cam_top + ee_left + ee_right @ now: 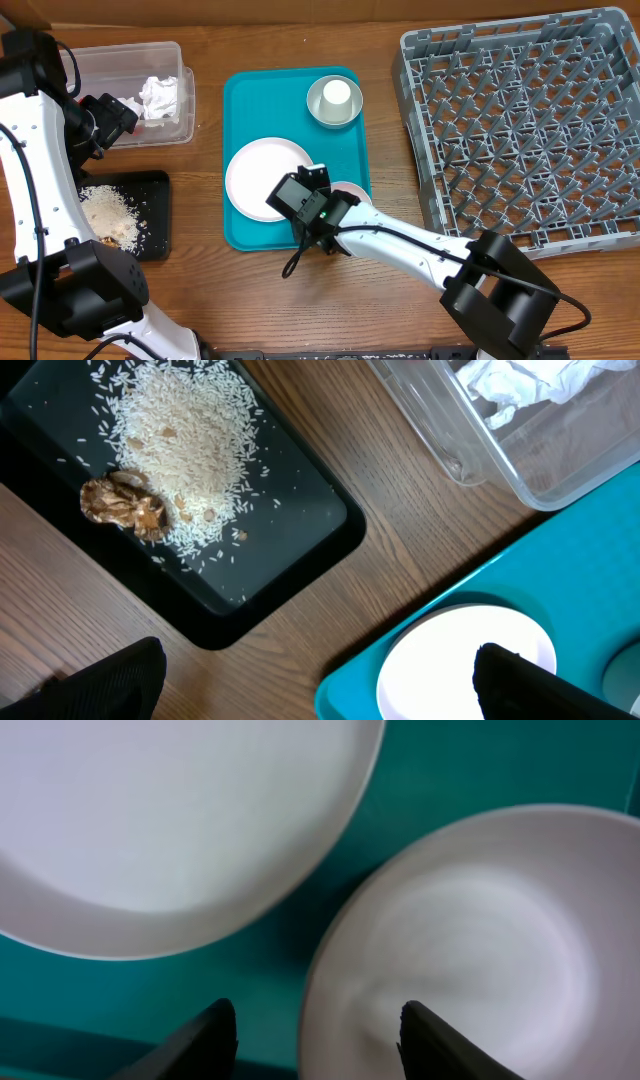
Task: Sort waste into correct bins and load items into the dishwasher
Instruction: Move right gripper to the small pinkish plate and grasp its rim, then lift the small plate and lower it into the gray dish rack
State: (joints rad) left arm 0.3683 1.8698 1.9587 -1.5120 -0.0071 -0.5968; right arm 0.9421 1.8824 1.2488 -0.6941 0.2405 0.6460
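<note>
My right gripper (325, 190) (315, 1045) is open and straddles the near rim of the smaller white plate (353, 188) (480, 940), one finger over the plate, one over the teal tray (260, 100). The large pale plate (262, 178) (170, 810) lies beside it. The grey bowl (322, 110) holds the white cup (337, 93). My left gripper (110, 120) (320, 690) is open and empty above the table. The clear tub (100, 55) (450, 450) holds the napkin (160, 95) (530, 380). The black tray (155, 215) (290, 560) holds rice (185, 445) and the brown piece (125, 505). The red wrapper is partly in view behind my left gripper.
The grey dish rack (520, 120) stands at the right with nothing in it. A brown cardboard wall runs along the table's back edge. Bare wood lies between the black tray and the teal tray (560, 570).
</note>
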